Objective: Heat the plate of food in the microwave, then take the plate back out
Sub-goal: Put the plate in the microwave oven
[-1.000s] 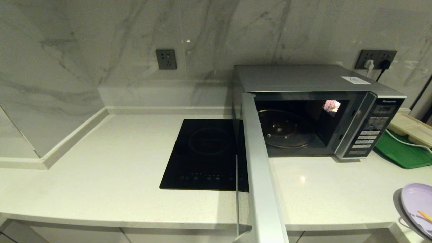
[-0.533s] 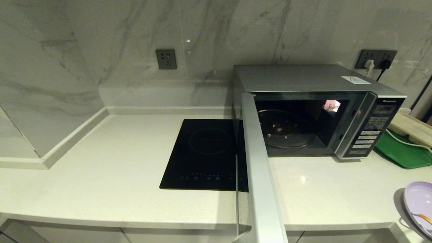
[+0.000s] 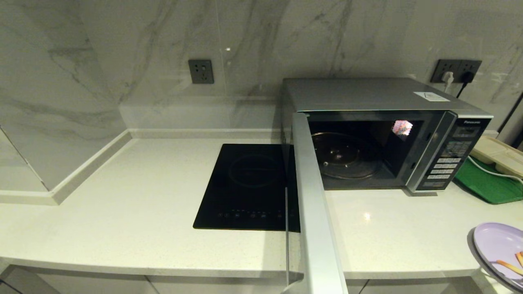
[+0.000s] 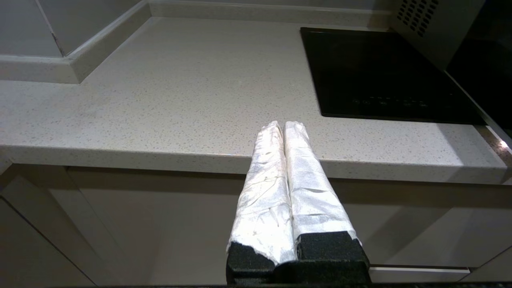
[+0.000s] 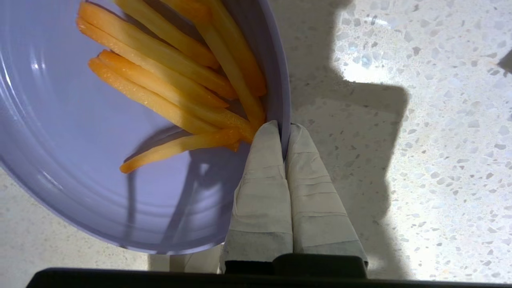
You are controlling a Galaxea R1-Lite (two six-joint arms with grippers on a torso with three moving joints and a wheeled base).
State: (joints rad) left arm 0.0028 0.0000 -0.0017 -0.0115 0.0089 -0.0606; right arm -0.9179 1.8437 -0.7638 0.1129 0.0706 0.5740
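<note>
Plate of food (image 3: 500,253) sits at the head view's lower right corner, its far side cut off by the frame edge, so only part of the lavender rim and two orange-yellow sticks show there. Neither arm appears in the head view. From the right wrist, the right gripper (image 5: 285,127) is clamped on the plate's rim, one taped finger inside beside the fries (image 5: 180,84) and the other outside, over the speckled countertop (image 5: 420,160); whether the plate rests on the counter or is lifted clear cannot be told. The left gripper (image 4: 284,126) hangs above and in front of the counter's front edge, its white-wrapped fingers pressed together on nothing.

Compared with half a second ago, the plate has slid leftward into the head view and lies flatter, showing more of its surface.

Microwave (image 3: 384,134) stands at the back right with its door (image 3: 314,212) swung wide toward the camera, the door's lower end cut off by the frame. Inside, the glass turntable (image 3: 345,157) is bare. "Panasonic" reads above the button panel (image 3: 447,159); the button legends and the white label on the top are too small to read. Left of the oven lies the black induction hob (image 3: 245,188); a green tray (image 3: 486,183) is partly visible to its right.
</note>
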